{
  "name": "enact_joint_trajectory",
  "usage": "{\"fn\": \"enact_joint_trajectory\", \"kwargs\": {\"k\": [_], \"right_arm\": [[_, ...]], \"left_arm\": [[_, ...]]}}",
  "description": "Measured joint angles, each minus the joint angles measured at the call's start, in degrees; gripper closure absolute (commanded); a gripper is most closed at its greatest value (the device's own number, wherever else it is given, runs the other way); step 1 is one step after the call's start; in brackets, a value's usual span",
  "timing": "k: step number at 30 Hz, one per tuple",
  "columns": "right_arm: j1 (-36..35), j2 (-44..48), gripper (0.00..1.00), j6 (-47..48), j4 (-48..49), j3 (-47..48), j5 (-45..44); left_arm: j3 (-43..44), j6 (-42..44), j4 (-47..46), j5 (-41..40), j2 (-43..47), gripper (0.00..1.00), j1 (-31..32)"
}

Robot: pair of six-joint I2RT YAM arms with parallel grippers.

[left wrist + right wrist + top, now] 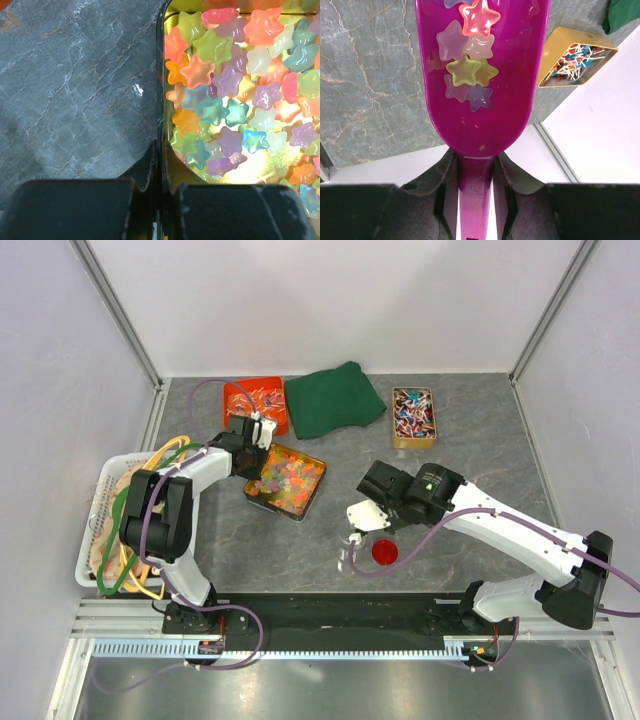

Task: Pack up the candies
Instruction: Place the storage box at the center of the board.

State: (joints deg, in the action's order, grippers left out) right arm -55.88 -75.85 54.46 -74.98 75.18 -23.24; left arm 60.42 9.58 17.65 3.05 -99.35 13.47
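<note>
- My left gripper [160, 172] is pressed together on a side wall of the tin [161, 75], with the rim pinched between its jaws.
- Just inside that wall, the star-shaped candies [230, 100] fill the tin in a heap of orange, pink, green, blue and purple.
- My right gripper [476, 172] pinches the handle of a magenta scoop [485, 125], well to the right of the tin. A few more candies sit in its bowl.
- Behind the tin are an orange tray [250, 381] of wrapped sweets and a green cloth [333, 398].
- Farther right of the tin stands a yellow box [555, 55] of lollipops.
</note>
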Motion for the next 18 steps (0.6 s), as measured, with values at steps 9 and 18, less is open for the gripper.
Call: {"fn": "enact_joint_trajectory", "kwargs": {"k": [9,18], "right_arm": [[-1.33,-0.87,1.00,-0.02,-0.98,-0.02,-1.46],[-2.99,-2.03,1.00,-0.02,-0.98,-0.02,-2.67]], "left_arm": [[0.44,0.02,0.00,0.00,-0.42,0.98,-0.02],[0.61,0.04,0.00,-0.07,-0.44,0.98,-0.02]]}}
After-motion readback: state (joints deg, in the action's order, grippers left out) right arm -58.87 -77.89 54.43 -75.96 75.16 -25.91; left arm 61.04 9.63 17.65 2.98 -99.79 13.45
